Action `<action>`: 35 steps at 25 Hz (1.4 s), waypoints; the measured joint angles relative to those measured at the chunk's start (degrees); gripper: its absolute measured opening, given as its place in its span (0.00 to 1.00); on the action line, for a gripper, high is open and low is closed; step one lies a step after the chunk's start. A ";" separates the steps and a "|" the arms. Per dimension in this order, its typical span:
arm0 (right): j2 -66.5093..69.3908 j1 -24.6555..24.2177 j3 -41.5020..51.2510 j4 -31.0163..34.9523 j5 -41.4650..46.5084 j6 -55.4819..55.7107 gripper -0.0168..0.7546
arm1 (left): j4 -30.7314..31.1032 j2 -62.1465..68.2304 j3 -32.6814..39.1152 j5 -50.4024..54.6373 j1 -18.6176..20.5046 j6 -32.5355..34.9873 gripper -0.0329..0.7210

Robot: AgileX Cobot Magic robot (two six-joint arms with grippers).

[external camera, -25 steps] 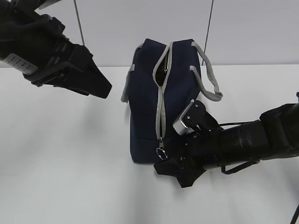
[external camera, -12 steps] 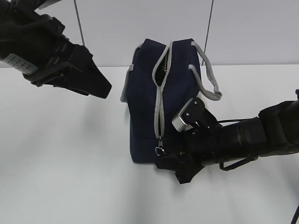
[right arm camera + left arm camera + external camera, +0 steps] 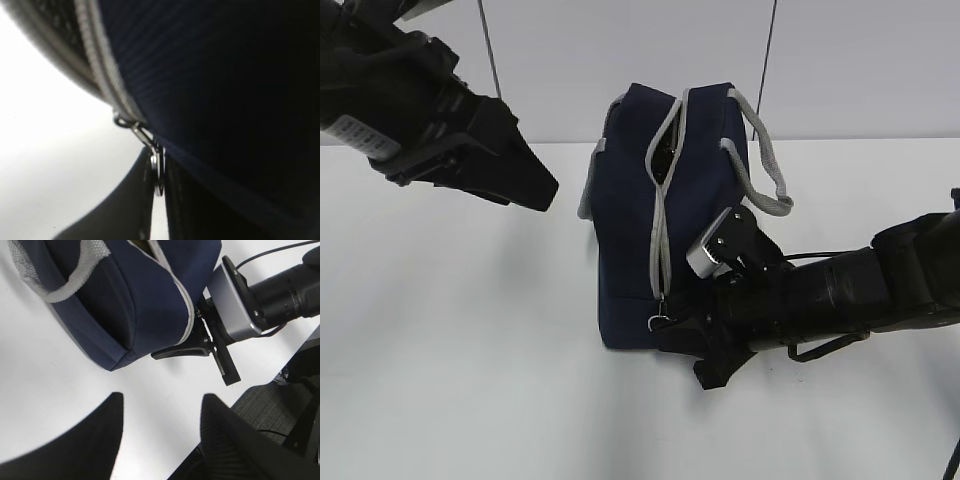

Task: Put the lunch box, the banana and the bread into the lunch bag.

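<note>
White worktop (image 3: pixel 470 380) all around, plain pale wall behind, nothing else lying about that I can see. Nearest bit of the action is the right tool (image 3: pixel 665 330), down low at the near end of the lunch bag (image 3: pixel 625 250), with its jaws pinched together on the metal ring pull (image 3: pixel 158 175); the right wrist view shows the ring sandwiched flat between the two fingers, right at the bottom end of the grey zipper (image 3: pixel 665 215). That grip looks pretty thin to me, so my guess is the ring could just slide out if the pull goes at an angle to the zipper line. Other worry: the bag is standing upright and nothing is pinning it, so a tug could drag or tip the whole thing instead of running the slider. Further back the zipper gapes a little near the top, with something dark inside, can't tell what. The left tool (image 3: pixel 160 440) hangs up at the far left, well apart from the bag, fingers spread and empty, so it's no help bracing right now. No lunch box, banana or bread visible in any view.
</note>
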 joint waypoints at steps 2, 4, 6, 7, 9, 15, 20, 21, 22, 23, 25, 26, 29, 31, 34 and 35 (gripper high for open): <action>0.00 0.00 0.00 0.00 -0.04 0.00 0.05 | 0.01 0.00 0.00 0.00 0.00 0.00 0.52; 0.00 0.00 0.00 0.00 -0.39 0.40 0.03 | 0.07 0.00 0.00 0.00 0.00 0.00 0.52; 0.00 0.00 0.00 -0.11 -0.77 0.75 0.02 | 0.18 0.00 0.00 0.00 0.00 0.00 0.52; 0.00 0.00 0.00 -0.38 -0.89 0.98 0.02 | 0.18 0.00 0.00 0.00 0.00 0.00 0.52; 0.00 0.00 0.00 -0.79 -0.99 1.47 0.02 | 0.22 0.00 0.00 0.00 0.00 0.00 0.52; -0.22 0.00 0.00 -4.07 -1.94 4.79 0.02 | 0.29 0.00 0.00 0.00 0.00 0.00 0.52; -2.54 0.00 0.00 -6.74 -3.95 7.62 0.01 | 0.81 0.00 0.00 0.01 0.00 0.00 0.52; -2.96 0.00 0.00 -7.72 -4.38 8.66 0.00 | 0.80 0.00 0.00 0.01 0.00 0.00 0.52; -3.51 0.00 0.00 -8.97 -4.79 9.93 0.00 | 0.87 0.00 0.00 0.01 0.00 0.00 0.52; -4.09 0.00 0.00 -10.31 -4.93 11.16 0.00 | 0.87 0.00 0.00 0.01 0.00 0.00 0.52; -4.91 0.00 0.00 -13.71 -5.04 14.36 0.00 | 0.93 0.00 0.00 0.01 0.00 0.00 0.52; -5.32 0.00 0.00 -15.27 -5.14 15.62 0.00 | 0.98 0.00 0.00 0.01 0.00 0.00 0.52; -6.89 0.00 0.00 -19.24 -5.14 20.02 0.00 | 1.04 0.00 0.00 0.06 0.00 0.00 0.52; -8.10 0.00 0.00 -21.56 -5.14 22.61 0.00 | 1.04 0.00 0.00 0.06 0.00 0.00 0.52; -9.89 0.00 0.00 -25.08 -5.14 26.56 0.00 | 1.04 0.00 0.00 0.06 0.00 0.00 0.52; -10.29 0.00 0.00 -26.30 -5.14 27.91 0.00 | 1.04 0.00 0.00 0.06 0.00 0.00 0.52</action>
